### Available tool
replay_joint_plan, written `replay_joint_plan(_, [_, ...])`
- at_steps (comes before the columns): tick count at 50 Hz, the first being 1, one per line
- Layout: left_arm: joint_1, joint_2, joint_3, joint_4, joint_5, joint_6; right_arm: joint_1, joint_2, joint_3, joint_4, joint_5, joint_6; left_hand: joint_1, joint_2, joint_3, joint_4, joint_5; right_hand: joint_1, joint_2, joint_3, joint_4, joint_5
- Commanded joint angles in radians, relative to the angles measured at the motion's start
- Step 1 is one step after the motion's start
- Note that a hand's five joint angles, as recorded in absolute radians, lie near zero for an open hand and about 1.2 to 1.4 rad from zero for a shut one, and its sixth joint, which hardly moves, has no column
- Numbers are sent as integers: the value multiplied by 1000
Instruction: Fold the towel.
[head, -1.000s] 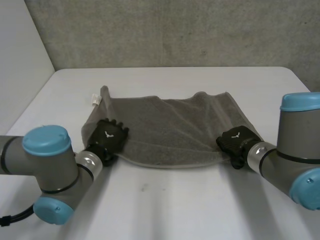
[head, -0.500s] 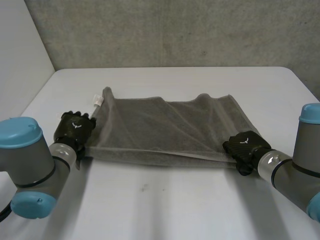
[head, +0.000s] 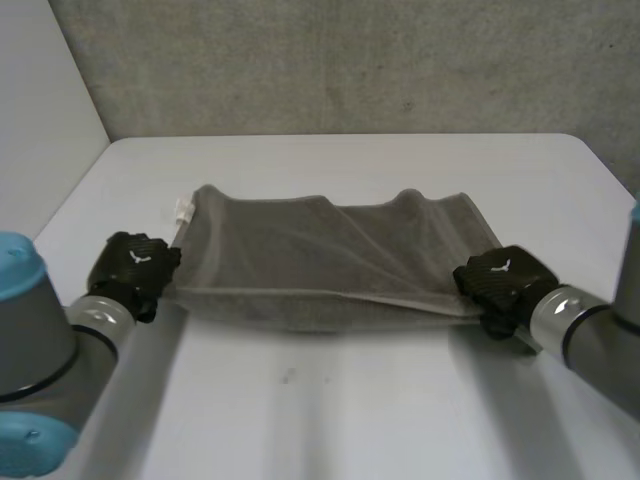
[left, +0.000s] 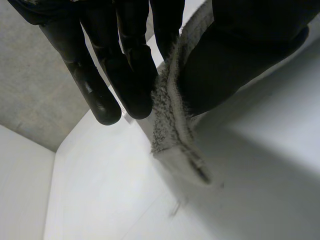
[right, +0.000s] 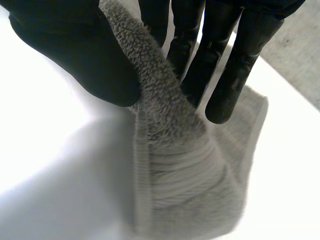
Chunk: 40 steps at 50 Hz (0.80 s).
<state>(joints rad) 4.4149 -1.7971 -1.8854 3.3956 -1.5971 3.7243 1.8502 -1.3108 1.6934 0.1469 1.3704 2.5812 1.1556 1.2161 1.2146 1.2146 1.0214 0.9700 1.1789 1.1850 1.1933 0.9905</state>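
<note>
A grey towel (head: 320, 260) is stretched across the middle of the white table (head: 340, 420), its near edge lifted off the surface. My left hand (head: 133, 266) pinches the towel's near left corner; in the left wrist view the towel's hem (left: 172, 125) is squeezed between thumb (left: 235, 55) and fingers (left: 130, 60). My right hand (head: 503, 279) holds the near right corner. There, in the right wrist view, the towel (right: 175, 165) is clamped between thumb (right: 75, 50) and fingers (right: 210, 55). A small white label (head: 184, 209) hangs at the far left corner.
A grey wall (head: 340, 60) rises behind the table's far edge. Bare table surface lies in front of the towel and beyond it.
Both hands have pulled apart and upward, stretching the towel taut. My left hand moved from on top of the towel to its near left corner and closed on it.
</note>
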Motion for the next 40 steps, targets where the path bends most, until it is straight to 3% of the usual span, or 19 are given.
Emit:
replay_joint_plan(1, [26, 253, 23, -223, 0, -3, -26, -256, -111, 262, -7, -79, 241, 180, 182, 182, 200, 426, 217, 211, 203, 231])
replay_joint_plan(7, [40, 390, 83, -309, 6, -24, -32, -352, -251, 396, -31, -101, 241, 180, 182, 182, 200, 426, 217, 211, 203, 231])
replay_joint_plan(13, [40, 364, 95, -338, 9, -26, -52, -318, -271, 473, -63, -162, 241, 180, 182, 182, 200, 426, 217, 211, 203, 231])
replay_joint_plan(18, [20, 199, 117, -371, 9, -21, -48, -87, -267, 494, -44, -269, 241, 180, 182, 182, 200, 426, 217, 211, 203, 231])
replay_joint_plan(23, [11, -54, 247, -389, 6, -23, -46, 34, -320, 487, -22, -280, 241, 180, 182, 182, 200, 426, 217, 211, 203, 231])
replay_joint_plan(29, [0, -211, 436, -386, 2, -23, -23, 183, -472, 462, 21, -277, 241, 180, 182, 182, 200, 426, 217, 211, 203, 231])
replay_joint_plan(32, [1, -275, 595, -367, 2, -35, 7, 254, -606, 385, 61, -273, 241, 180, 182, 182, 200, 426, 217, 211, 203, 231])
replay_joint_plan(34, [3, -297, 742, -244, -3, -87, 27, 291, -737, 228, 126, -251, 241, 180, 182, 182, 200, 426, 217, 211, 203, 231])
replay_joint_plan(35, [3, -297, 743, -243, -3, -87, 27, 291, -738, 227, 127, -251, 241, 180, 182, 182, 200, 426, 217, 211, 203, 231])
replay_joint_plan(36, [9, -292, 771, -148, -3, -134, 35, 288, -783, 110, 165, -227, 241, 180, 182, 182, 200, 426, 217, 211, 203, 231])
replay_joint_plan(37, [9, -292, 772, -147, -3, -135, 35, 288, -784, 109, 165, -226, 241, 180, 182, 182, 200, 426, 217, 211, 203, 231])
replay_joint_plan(39, [8, -269, 772, 75, 5, -217, 46, 230, -785, -165, 209, -168, 241, 180, 182, 182, 200, 426, 217, 211, 203, 231])
replay_joint_plan(40, [8, -269, 772, 76, 5, -218, 46, 229, -785, -167, 210, -168, 241, 180, 182, 182, 200, 426, 217, 211, 203, 231])
